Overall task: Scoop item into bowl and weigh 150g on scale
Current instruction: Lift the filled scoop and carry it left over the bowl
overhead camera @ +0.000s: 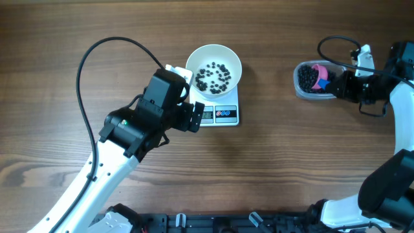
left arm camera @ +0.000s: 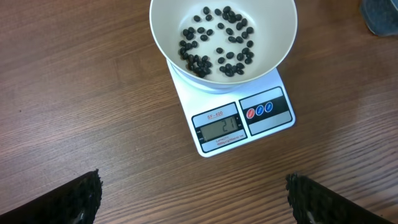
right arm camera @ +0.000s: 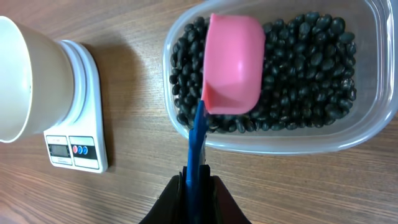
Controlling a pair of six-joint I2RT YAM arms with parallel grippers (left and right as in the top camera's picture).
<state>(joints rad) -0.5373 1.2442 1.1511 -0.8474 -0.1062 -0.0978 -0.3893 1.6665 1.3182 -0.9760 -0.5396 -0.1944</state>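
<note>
The white bowl (overhead camera: 234, 57) stands on the white scale (overhead camera: 226, 114), with a thin scatter of black beans (overhead camera: 213, 76) in its bottom. My left gripper (overhead camera: 196, 117) hovers just left of the scale's display, open and empty. Its fingers (left arm camera: 81, 199) stand far apart above bare wood, with the bowl (left arm camera: 163, 43) and scale (left arm camera: 242, 124) ahead. My right gripper (right arm camera: 198, 186) is shut on the blue handle (right arm camera: 198, 143) of a pink scoop (right arm camera: 233, 65). The scoop's cup lies over the dark pile of beans (right arm camera: 305, 68) in the clear tub (right arm camera: 367, 137).
The clear tub (overhead camera: 299, 81) sits at the right of the table, apart from the scale. A black cable (overhead camera: 97, 58) loops over the left arm, and another (overhead camera: 333, 42) curls above the right arm. Bare wood lies between scale and tub.
</note>
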